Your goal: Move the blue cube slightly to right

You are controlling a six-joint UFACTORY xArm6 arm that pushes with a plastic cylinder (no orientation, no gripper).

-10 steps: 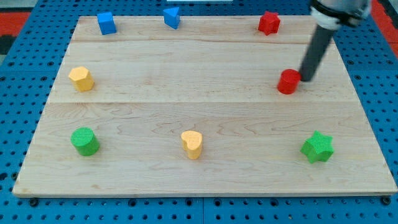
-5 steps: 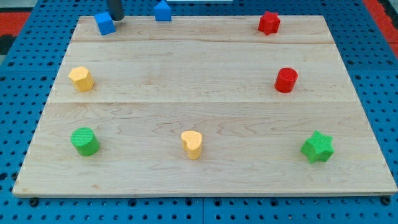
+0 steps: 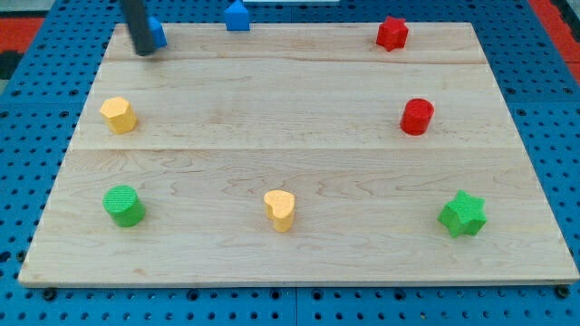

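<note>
My tip point(image 3: 144, 52) sat at the tabletop's point(image 3: 299, 163) far left corner, touching the blue cube point(image 3: 158, 33) at the cube's 7 o'clock and hiding part of it. The arm had no jaws. Another blue block point(image 3: 237, 16) stood at the cube's 3 o'clock.

A: Where's the straight dark rod?

B: Top-left of the view, coming in from the top edge, leaning slightly so its lower end sits a bit to the view's right of its upper part.

A: And my tip point(image 3: 145, 52)?

B: Down at worktop level. No tool on the arm, only the rod shows.
</note>
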